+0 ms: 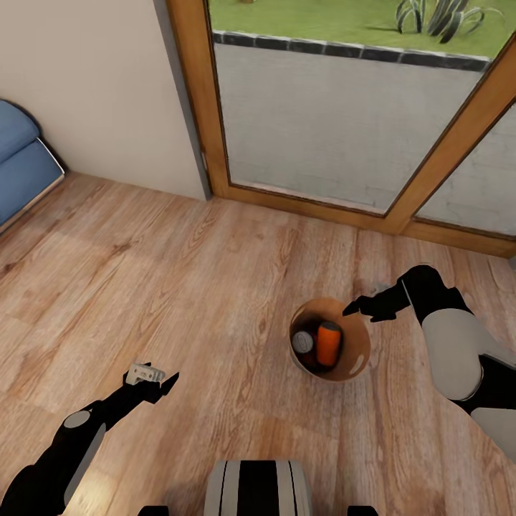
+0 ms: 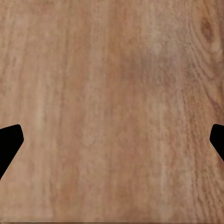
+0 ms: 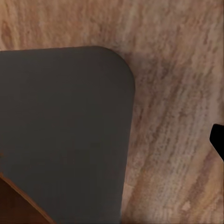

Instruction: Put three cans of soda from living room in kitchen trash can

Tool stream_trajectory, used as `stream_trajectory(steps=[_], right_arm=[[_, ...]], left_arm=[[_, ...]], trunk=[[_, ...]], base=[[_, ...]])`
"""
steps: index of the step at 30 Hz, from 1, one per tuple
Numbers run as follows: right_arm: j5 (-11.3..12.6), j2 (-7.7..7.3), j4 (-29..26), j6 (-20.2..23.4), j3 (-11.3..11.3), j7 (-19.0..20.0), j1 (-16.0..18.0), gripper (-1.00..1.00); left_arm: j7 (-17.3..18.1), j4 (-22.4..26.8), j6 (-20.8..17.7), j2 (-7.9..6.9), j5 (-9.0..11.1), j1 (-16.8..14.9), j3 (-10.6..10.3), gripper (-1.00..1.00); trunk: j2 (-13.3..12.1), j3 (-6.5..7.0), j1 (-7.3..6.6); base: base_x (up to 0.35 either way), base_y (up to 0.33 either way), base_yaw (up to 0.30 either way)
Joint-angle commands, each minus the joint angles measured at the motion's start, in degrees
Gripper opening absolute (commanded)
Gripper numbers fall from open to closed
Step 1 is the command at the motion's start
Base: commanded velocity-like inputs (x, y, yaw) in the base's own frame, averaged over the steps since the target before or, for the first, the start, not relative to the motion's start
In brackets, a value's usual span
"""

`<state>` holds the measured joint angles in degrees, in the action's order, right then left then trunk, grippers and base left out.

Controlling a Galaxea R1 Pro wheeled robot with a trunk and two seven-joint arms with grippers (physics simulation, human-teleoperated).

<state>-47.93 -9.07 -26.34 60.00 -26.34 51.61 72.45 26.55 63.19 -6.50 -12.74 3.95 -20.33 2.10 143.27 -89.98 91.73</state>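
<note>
Two soda cans, one orange (image 1: 329, 343) and one silver-topped (image 1: 303, 342), sit inside the trash can (image 1: 356, 352) on the wood floor (image 1: 201, 287); the right gripper (image 1: 356, 308) hovers at its rim. Left wrist view: left gripper (image 2: 112, 140) jaws wide open. Right wrist view: jaw state unclear.

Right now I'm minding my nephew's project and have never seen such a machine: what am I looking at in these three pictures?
It is a simulated two-armed robot. The large picture comes from a camera on its head, looking down at a wood floor beside a glass door and a blue sofa. The other two come from cameras near each hand. The left hand is open and empty over bare floor. The right hand is at the rim of a small round bin; whether it grips it, I cannot tell. Inside lie an orange can and a dark can with a silver top. The right wrist camera also shows a dark grey shape I cannot identify.
</note>
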Motion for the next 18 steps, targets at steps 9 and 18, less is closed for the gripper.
stream_trajectory(steps=[9,18], right_arm=[[0.3,0.3,-2.2,0.0,0.1,0.2,-1.2,1.0],[0.0,0.23,-2.5,0.0,0.1,0.2,-1.3,1.0]], left_arm=[[-2.5,-1.2,-0.2,0.0,0.1,0.0,0.0,1.0],[-5.3,-1.3,-0.3,0.19,-0.1,0.0,-0.1,1.0]], trunk=[[-2.8,1.7,-1.58],[-6.4,3.32,-3.56]], base=[[0.0,0.0,0.0],[0.0,0.0,0.0]])
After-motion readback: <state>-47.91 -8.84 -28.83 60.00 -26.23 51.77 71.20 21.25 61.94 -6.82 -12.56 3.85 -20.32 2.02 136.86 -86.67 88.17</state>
